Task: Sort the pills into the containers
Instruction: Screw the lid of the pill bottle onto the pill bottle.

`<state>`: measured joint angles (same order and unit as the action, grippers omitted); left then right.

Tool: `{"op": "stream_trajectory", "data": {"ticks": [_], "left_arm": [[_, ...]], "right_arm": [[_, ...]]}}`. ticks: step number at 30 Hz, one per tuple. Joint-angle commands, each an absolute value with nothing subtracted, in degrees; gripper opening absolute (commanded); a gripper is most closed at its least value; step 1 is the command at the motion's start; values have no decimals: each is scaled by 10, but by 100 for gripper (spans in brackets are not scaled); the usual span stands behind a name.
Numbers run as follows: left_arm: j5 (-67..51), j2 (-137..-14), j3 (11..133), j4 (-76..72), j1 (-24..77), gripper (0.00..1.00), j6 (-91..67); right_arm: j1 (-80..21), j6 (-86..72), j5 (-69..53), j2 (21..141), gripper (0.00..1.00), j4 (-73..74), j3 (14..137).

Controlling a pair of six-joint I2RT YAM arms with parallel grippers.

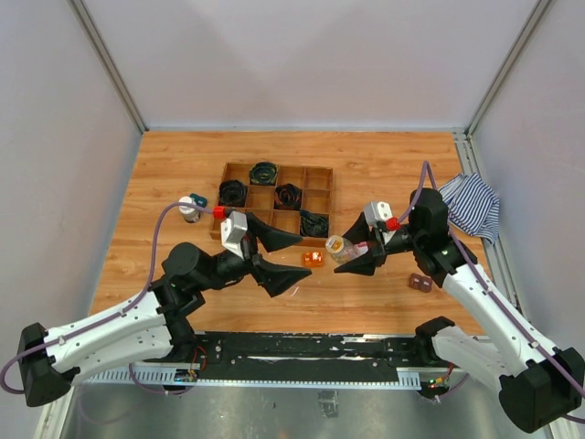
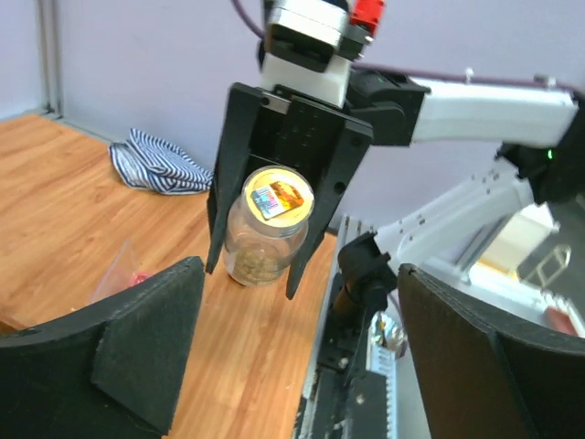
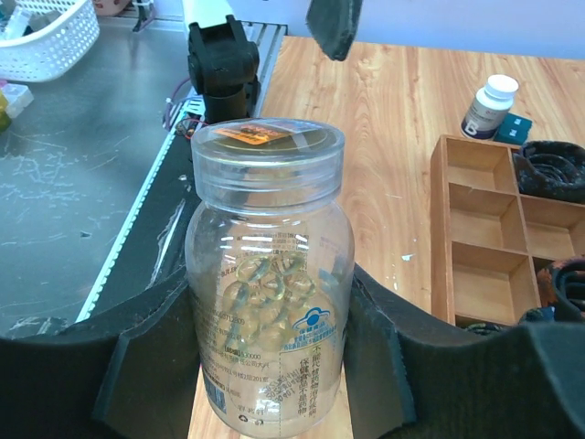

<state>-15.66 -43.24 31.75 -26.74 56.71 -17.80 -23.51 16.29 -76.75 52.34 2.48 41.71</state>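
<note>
Right jaws: clamped on either side of a small clear cylindrical vial (image 3: 270,302). They grip the body below its clear lid (image 3: 268,146), which leaves the lid free.
Vial: held between the two arms near the front middle of the wooden bench (image 1: 183,155), lid on, pale translucent capsules heaped inside. Its orange-stickered top is turned toward the other arm, seemingly offered for uncapping. Its base does not touch the bench.
Left jaws: wide apart and holding nothing, aimed at the vial from just across. The gap looks broad enough to take the lid.
Between the arms: a small orange block (image 1: 313,259) lies on the bench just beside the left arm's fingertips.
Pink box: a flat pink translucent rectangular box (image 2: 119,267) shows only in part on the bench near the vial, likely kept handy for filling.
Dark bottle: a small dark bottle with white cap (image 1: 190,208) stands upright near the left wall of the large wooden compartment tray (image 1: 279,166). It is well apart from the handover, apparently waiting its turn.
Tray: black coils (image 1: 263,172) sit in several compartments, with no evident part in the sorting.
Far right: a blue-and-white striped cloth (image 1: 471,203) lies crumpled at the bench edge.
Stage: the vial is not yet opened, and no loose pill can be made out.
</note>
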Motion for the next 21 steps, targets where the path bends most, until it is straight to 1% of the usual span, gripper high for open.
{"op": "stream_trajectory", "data": {"ticks": [1,3,5,6,8,11,15,18,21], "left_arm": [[-44,-415,288,-326,571,87,-333],[50,-419,305,-282,603,83,-319],[161,-437,342,-223,657,83,-284],[203,-451,363,-200,688,83,-270],[267,-486,410,-149,714,84,-259],[306,-534,455,-106,730,84,-258],[324,-574,486,-96,741,83,-250],[358,-600,517,-70,749,82,-241],[355,-622,539,-58,753,79,-237]], "right_arm": [[-236,175,-722,523,1,26,426],[-236,176,-703,527,1,30,427],[-236,177,-692,531,1,34,429],[-236,178,-688,532,1,35,430],[-235,178,-686,533,1,36,429],[-235,179,-682,533,1,38,430],[-236,179,-681,535,1,40,431],[-236,178,-682,534,1,40,431],[-236,178,-682,533,1,40,432]]}}
